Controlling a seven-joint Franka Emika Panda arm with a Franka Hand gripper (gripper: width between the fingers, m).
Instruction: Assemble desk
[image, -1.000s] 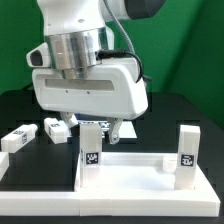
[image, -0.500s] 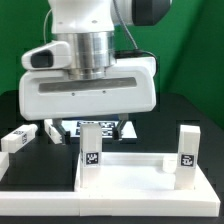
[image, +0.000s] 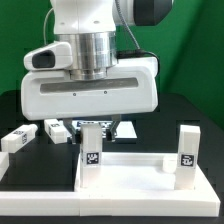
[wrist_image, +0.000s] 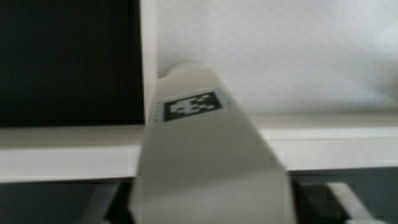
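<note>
The desk top (image: 135, 178), a white rimmed tray, lies at the front of the black table. Two white legs stand upright on it, one (image: 92, 148) at its front corner on the exterior view's left and one (image: 186, 152) on the right, each with a small square tag. My gripper (image: 93, 127) hangs straight over the first leg, its fingers (image: 75, 128) closing on the two sides of the leg's top. In the wrist view that leg (wrist_image: 205, 150) fills the middle, running up between my gripper (wrist_image: 214, 208).
Two loose white legs (image: 15, 140) (image: 55, 130) lie flat on the table on the exterior view's left. A white border rail (image: 35, 195) runs along the front edge. My wide white hand hides the table behind it.
My hand stayed over the leg at the tray's front corner on the exterior view's left. The fingers then drew in from wide open toward that leg's sides.
</note>
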